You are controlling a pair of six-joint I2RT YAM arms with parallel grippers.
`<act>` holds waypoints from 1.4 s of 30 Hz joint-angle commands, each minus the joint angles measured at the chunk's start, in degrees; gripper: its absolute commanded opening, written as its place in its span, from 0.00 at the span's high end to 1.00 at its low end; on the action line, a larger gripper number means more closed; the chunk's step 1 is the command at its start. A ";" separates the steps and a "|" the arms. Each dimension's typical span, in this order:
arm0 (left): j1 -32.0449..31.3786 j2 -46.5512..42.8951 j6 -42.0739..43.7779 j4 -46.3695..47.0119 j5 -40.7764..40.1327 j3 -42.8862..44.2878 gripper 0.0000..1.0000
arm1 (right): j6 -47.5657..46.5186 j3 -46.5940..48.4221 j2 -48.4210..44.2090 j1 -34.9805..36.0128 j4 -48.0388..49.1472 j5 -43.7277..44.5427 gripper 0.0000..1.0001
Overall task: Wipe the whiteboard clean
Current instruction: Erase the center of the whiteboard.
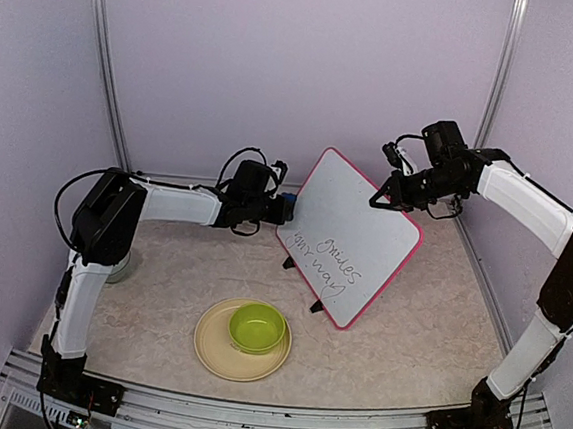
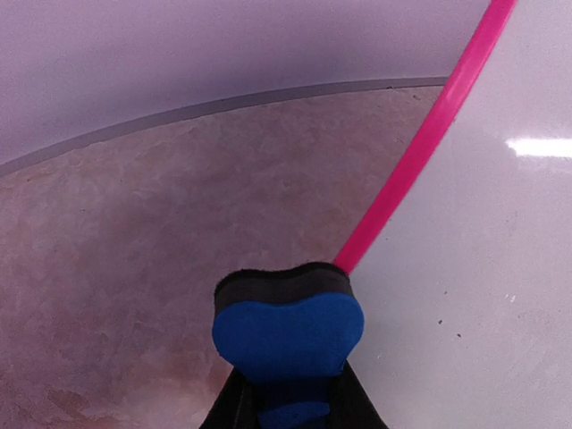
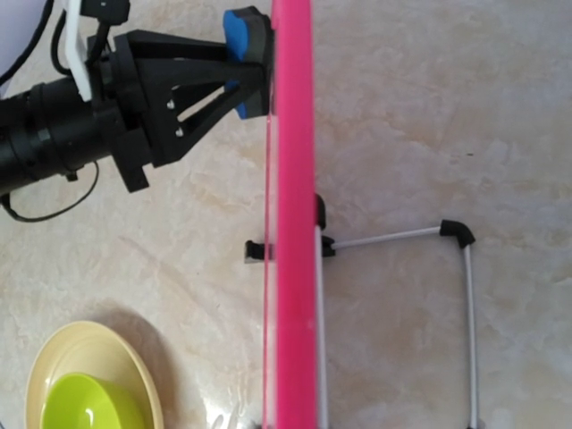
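Observation:
The whiteboard (image 1: 350, 235) stands tilted on its black feet, pink-framed, with dark handwriting (image 1: 332, 264) on its lower half. My left gripper (image 1: 272, 208) is shut on a blue eraser (image 1: 285, 207) with a black felt face, held at the board's left edge. In the left wrist view the eraser (image 2: 288, 335) sits between the fingers (image 2: 232, 407), its felt meeting the pink frame (image 2: 420, 152). My right gripper (image 1: 387, 193) is shut on the board's top right edge. The right wrist view looks down along the frame (image 3: 290, 268); its own fingers are hidden.
A cream plate (image 1: 216, 354) holding a lime-green bowl (image 1: 257, 327) lies in front of the board, near the table's front edge. Behind the board its white wire stand (image 3: 465, 295) rests on the table. Enclosure walls close in at the back and sides.

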 commanded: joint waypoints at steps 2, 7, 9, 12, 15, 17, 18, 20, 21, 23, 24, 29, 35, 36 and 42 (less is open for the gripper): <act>-2.00 -0.16 3.16 1.08 4.35 -0.14 0.98 | -7.01 -0.86 0.54 0.89 -3.04 2.93 1.00; -4.11 -1.15 5.89 1.77 5.94 -0.86 0.98 | -7.01 -0.83 0.45 0.89 -3.05 3.01 1.00; -4.87 -1.39 6.81 1.86 6.74 -1.21 0.98 | -7.01 -0.85 0.45 0.89 -3.00 3.00 1.00; -5.66 -1.83 7.60 2.51 7.78 -2.22 0.98 | -7.01 -0.83 0.54 0.91 -2.98 3.01 1.00; -5.68 -1.75 7.66 2.52 9.42 -2.77 0.98 | -7.04 -0.65 0.60 0.94 -3.05 3.01 1.00; -5.53 -1.83 7.65 2.64 9.66 -3.39 0.98 | -7.10 -0.63 0.63 0.90 -3.05 3.06 1.00; -5.35 -1.88 7.64 2.76 9.69 -3.84 0.98 | -7.10 -0.61 0.63 0.90 -3.05 3.10 1.00; -4.82 -1.98 6.97 2.90 9.27 -4.43 0.98 | -7.10 -0.52 0.71 0.91 -3.06 3.10 1.00; -4.43 -1.97 6.27 2.98 8.31 -4.66 0.98 | -7.10 -0.47 0.76 0.89 -3.05 3.12 1.00; -3.18 -1.92 3.73 2.49 5.14 -4.76 0.98 | -7.10 -0.40 0.94 0.94 -3.19 3.10 1.00; -2.38 -1.95 2.31 2.18 3.77 -4.84 0.98 | -7.10 -0.39 0.98 0.94 -3.16 3.10 1.00; 1.65 -2.55 -3.50 1.38 0.53 -5.34 0.98 | -7.10 0.09 1.32 0.89 -3.33 3.12 1.00; 1.03 -1.93 -1.89 0.53 2.41 -3.35 0.98 | -7.10 0.32 1.68 0.95 -3.47 3.01 1.00; 0.54 -1.80 -1.10 0.66 2.98 -3.04 0.98 | -7.10 0.32 1.73 0.90 -3.41 3.00 1.00; -3.54 -2.08 3.52 2.02 3.54 -3.23 0.98 | -7.10 0.14 1.68 0.95 -3.42 3.08 1.00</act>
